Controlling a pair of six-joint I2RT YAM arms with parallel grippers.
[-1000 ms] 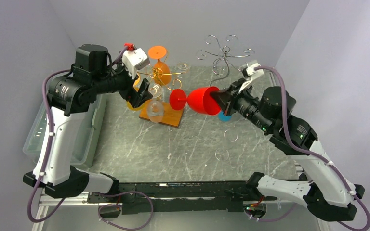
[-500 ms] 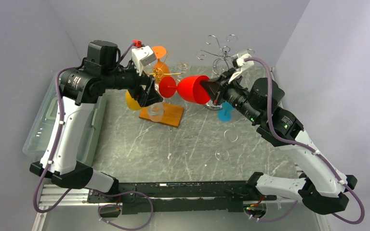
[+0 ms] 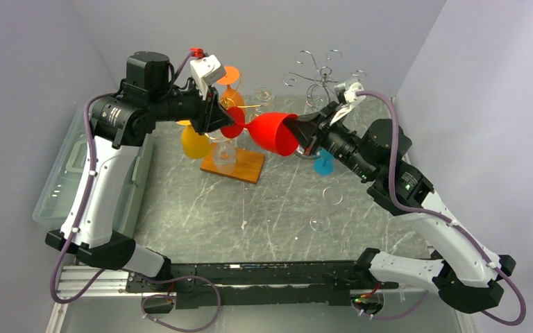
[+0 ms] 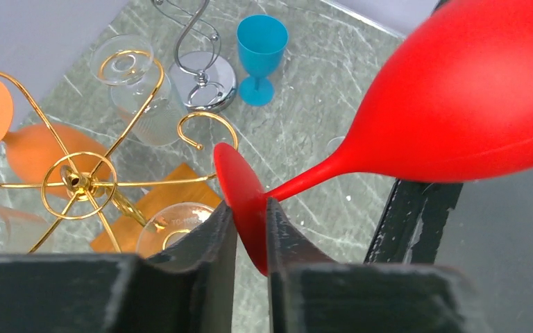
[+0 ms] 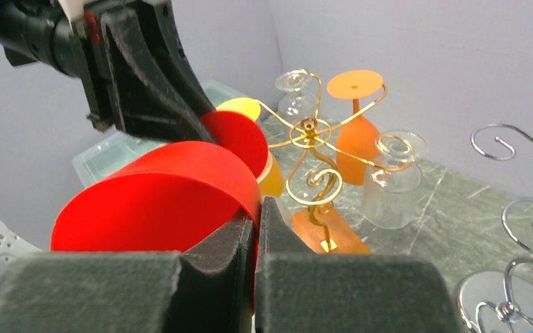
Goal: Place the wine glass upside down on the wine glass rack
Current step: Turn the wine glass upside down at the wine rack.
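The red wine glass [image 3: 274, 133] lies on its side in the air, foot toward the left, beside the gold wine glass rack [image 3: 232, 105]. My left gripper [image 3: 230, 123] is shut on the disc of its foot [image 4: 239, 187], one finger on each face, seen in the left wrist view [image 4: 250, 208]. My right gripper [image 3: 304, 132] is shut on the rim of the bowl [image 5: 153, 201], one finger inside and one outside [image 5: 257, 208]. The rack [image 5: 309, 128] stands on a wooden base [image 3: 239, 166] and carries upside-down orange, yellow and clear glasses.
A silver wire rack [image 3: 323, 76] stands at the back right, with a blue glass [image 3: 324, 163] by its base. One clear glass rests on the marble table. A clear plastic bin [image 3: 59, 187] sits along the left edge.
My right arm has carried the red glass left and up toward the gold rack. My left gripper came in from the left, open, and has shut on the glass's foot.
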